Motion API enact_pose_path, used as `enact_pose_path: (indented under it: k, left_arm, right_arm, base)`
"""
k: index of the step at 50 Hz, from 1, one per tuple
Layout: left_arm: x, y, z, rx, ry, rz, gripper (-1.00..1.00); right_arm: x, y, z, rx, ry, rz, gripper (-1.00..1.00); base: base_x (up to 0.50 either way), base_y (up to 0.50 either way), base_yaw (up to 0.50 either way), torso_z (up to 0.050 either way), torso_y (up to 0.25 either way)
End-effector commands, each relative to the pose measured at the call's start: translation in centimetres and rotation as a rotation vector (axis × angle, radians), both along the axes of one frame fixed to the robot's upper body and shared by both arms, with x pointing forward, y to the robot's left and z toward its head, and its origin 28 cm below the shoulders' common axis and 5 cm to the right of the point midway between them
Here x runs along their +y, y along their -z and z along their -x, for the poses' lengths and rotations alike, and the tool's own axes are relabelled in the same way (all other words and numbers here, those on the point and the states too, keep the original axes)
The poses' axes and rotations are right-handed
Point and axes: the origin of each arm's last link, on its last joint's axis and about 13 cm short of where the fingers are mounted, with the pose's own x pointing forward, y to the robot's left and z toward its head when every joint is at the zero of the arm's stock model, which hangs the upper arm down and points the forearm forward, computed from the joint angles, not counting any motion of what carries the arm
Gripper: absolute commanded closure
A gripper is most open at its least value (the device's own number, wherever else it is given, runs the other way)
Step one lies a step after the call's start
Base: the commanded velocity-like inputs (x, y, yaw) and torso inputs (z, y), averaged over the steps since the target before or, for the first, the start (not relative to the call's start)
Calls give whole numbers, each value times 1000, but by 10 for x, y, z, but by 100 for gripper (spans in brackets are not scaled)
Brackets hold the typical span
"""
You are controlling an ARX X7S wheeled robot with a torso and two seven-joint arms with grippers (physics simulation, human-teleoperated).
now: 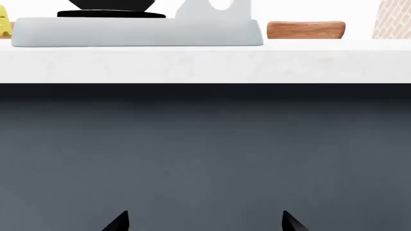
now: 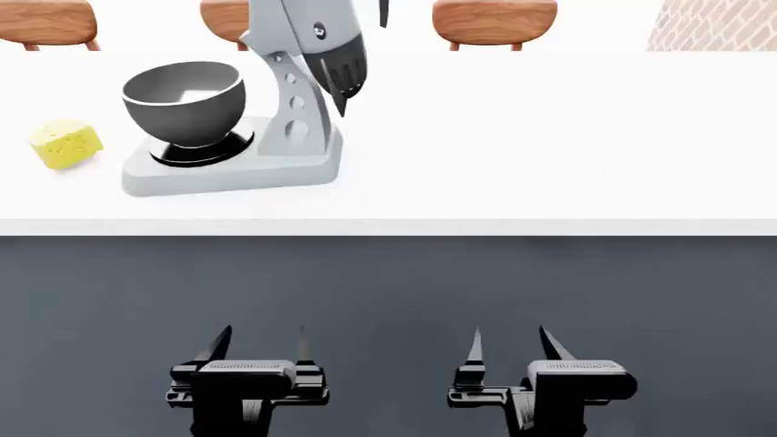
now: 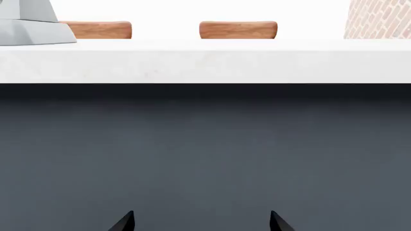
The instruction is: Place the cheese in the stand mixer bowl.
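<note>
Waiting low before the counter (image 2: 510,164), both the left gripper (image 2: 258,349) and right gripper (image 2: 508,348) hang spread and empty; the cheese (image 2: 65,143) sits untouched near the counter's left edge, beside the empty stand mixer bowl (image 2: 184,102).

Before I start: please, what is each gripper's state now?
Left gripper: open, holding nothing.
Right gripper: open, holding nothing.

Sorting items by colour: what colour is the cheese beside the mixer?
Pale yellow with small round holes; the cheese shows best in the head view.
</note>
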Motion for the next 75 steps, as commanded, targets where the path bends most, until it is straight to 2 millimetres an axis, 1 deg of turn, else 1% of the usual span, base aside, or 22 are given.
enact_pose_path:
  k: [1, 7, 16, 48, 51, 53, 55, 56, 57, 58, 59, 60, 62, 63, 65, 68, 70, 71, 72, 73, 74, 75]
  left_arm:
    - [1, 0, 0, 2, -2, 7, -100]
    - [1, -1, 2, 1, 15, 42, -100]
    - [1, 0, 1, 27, 1, 29, -100]
    - [3, 2, 2, 48, -12, 13, -100]
    - [4, 0, 2, 46, -14, 13, -100]
    - [4, -4, 4, 43, 25, 60, -100]
    - [2, -22, 6, 66, 35, 40, -100]
    - [2, -44, 9, 68, 76, 56, -100]
    - [3, -55, 10, 62, 91, 58, -100]
    - [6, -89, 7, 11, 129, 95, -100]
    - [5, -118, 12, -38, 144, 77, -100]
    - [6, -131, 14, -12, 152, 77, -100]
    - [7, -167, 17, -30, 194, 125, -100]
    - [7, -183, 18, -44, 203, 77, -100]
    - [14, -194, 16, 71, 156, 19, -100]
    - [20, -214, 12, 96, 95, -23, -100]
    - [16, -227, 25, 102, 105, -51, -100]
    - [15, -232, 35, 107, 237, -68, -100]
    - [13, -240, 39, 73, 322, 29, -100]
    - [14, -248, 39, 95, 367, -47, -100]
    - [15, -259, 39, 176, 374, -44, -100]
    - [15, -271, 41, 183, 400, -90, -100]
  right_arm:
    - [0, 2, -1, 7, 4, -4, -100]
    - [-1, 3, 3, 19, -1, -11, -100]
    - [-2, 6, 2, 40, 20, 5, -100]
    - [3, 7, 2, 55, -1, 24, -100]
    - [2, 6, 1, 68, -19, -15, -100]
    - [1, 1, 2, 79, -24, 23, -100]
    - [-1, -17, 1, 93, -39, 43, -100]
    - [-4, -35, 1, 90, -45, 59, -100]
    - [-6, -45, 2, 86, -63, 70, -100]
    - [-12, -74, 2, 53, -87, 72, -100]
    - [-13, -102, 5, 15, -118, 87, -100]
    - [-15, -111, 11, 58, -141, 104, -100]
    - [-18, -141, 16, 71, -152, 103, -100]
    - [-20, -155, 18, 58, -155, 124, -100]
    - [-23, -178, 23, 35, -158, 172, -100]
    - [-29, -193, 25, 33, -221, 190, -100]
    - [-32, -201, 27, 26, -260, 194, -100]
    - [-33, -204, 28, 32, -293, 188, -100]
    - [-37, -211, 26, 32, -275, 152, -100]
    - [-38, -221, 29, -3, -324, 181, -100]
    - [-41, -228, 28, 19, -362, 202, -100]
    - [-41, -235, 29, -18, -380, 282, -100]
  base:
    - [0, 0, 0, 0, 0]
    - [0, 0, 0, 0, 0]
    - [0, 33, 0, 50, 0]
    - [0, 496, 0, 50, 0]
    - [0, 270, 0, 50, 0]
    - [0, 0, 0, 25, 0]
    - [0, 0, 0, 0, 0]
    - [0, 0, 0, 0, 0]
    - [0, 0, 0, 0, 0]
    - [0, 0, 0, 0, 0]
    - [0, 0, 0, 0, 0]
    - [0, 0, 0, 0, 0]
    - [0, 0, 0, 0, 0]
    - [0, 0, 0, 0, 0]
    - [0, 0, 0, 0, 0]
    - [0, 0, 0, 0, 0]
    - [0, 0, 0, 0, 0]
    - [0, 0, 0, 0, 0]
    - [0, 0, 0, 0, 0]
    - [0, 0, 0, 0, 0]
    - [0, 0, 0, 0, 0]
    - [0, 0, 0, 0, 0]
